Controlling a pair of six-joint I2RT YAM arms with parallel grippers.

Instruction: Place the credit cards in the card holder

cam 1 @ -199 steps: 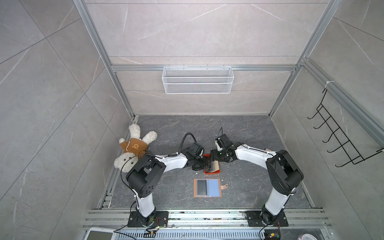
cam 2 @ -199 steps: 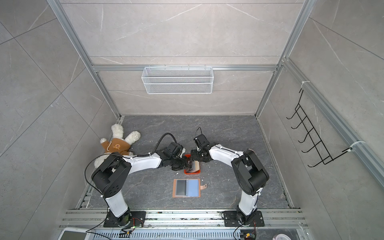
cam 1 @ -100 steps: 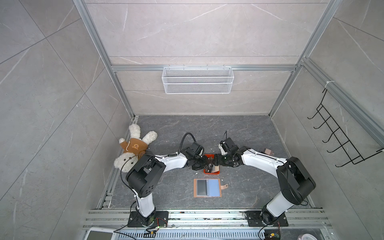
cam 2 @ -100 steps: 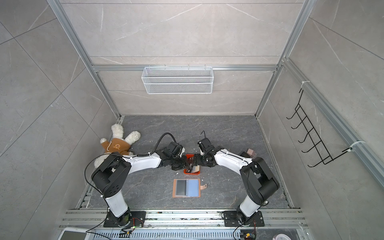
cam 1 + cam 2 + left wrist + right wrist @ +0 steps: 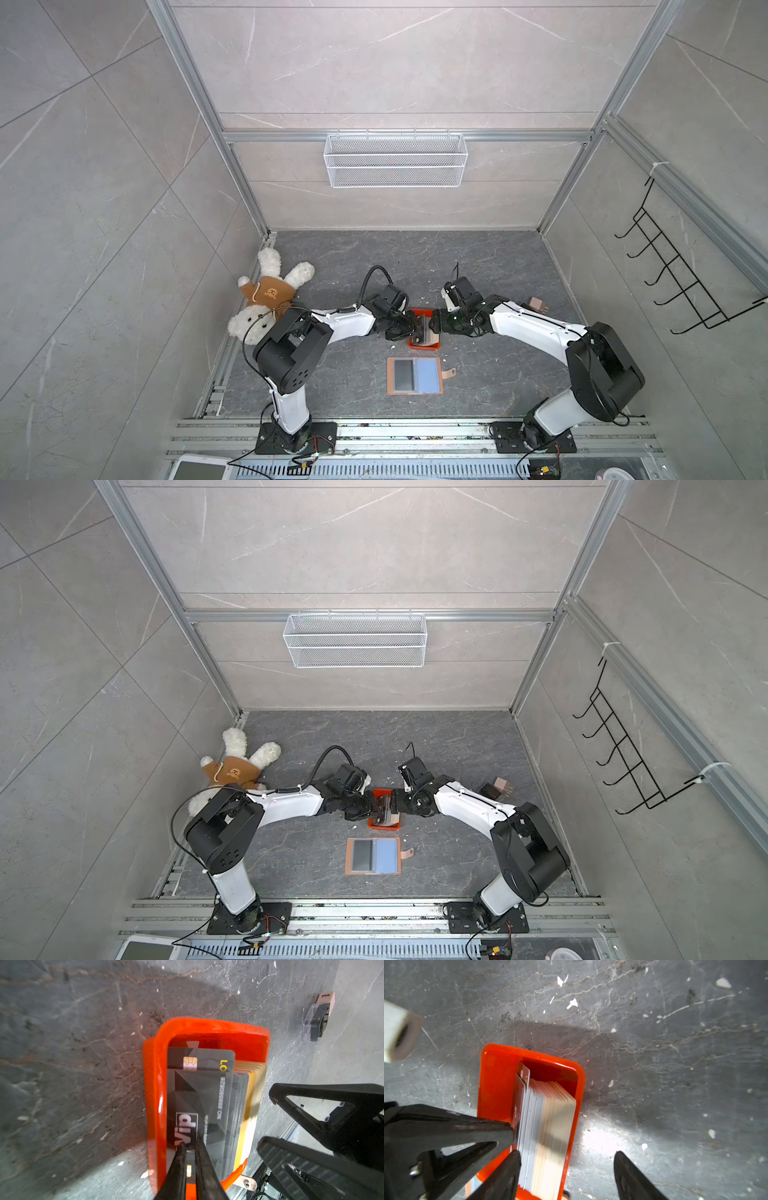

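The credit cards stand on edge as a stack in a small orange-red tray, black ones with "VIP" lettering in front and tan ones behind. My left gripper reaches in from the left and is shut with its tips against the face of one black card. My right gripper comes from the right and is open: one finger touches the stack's side and the other hangs outside the tray. The card holder lies open flat in front of the tray, with a dark card in its left sleeve.
A plush toy lies at the left wall. A small black-and-pink block pair sits behind my right arm. A wire basket hangs on the back wall and a hook rack on the right wall.
My right arm has swung outward and its gripper has come down beside the card stack in the tray. The left gripper has stayed at the tray, its tips against the black card.
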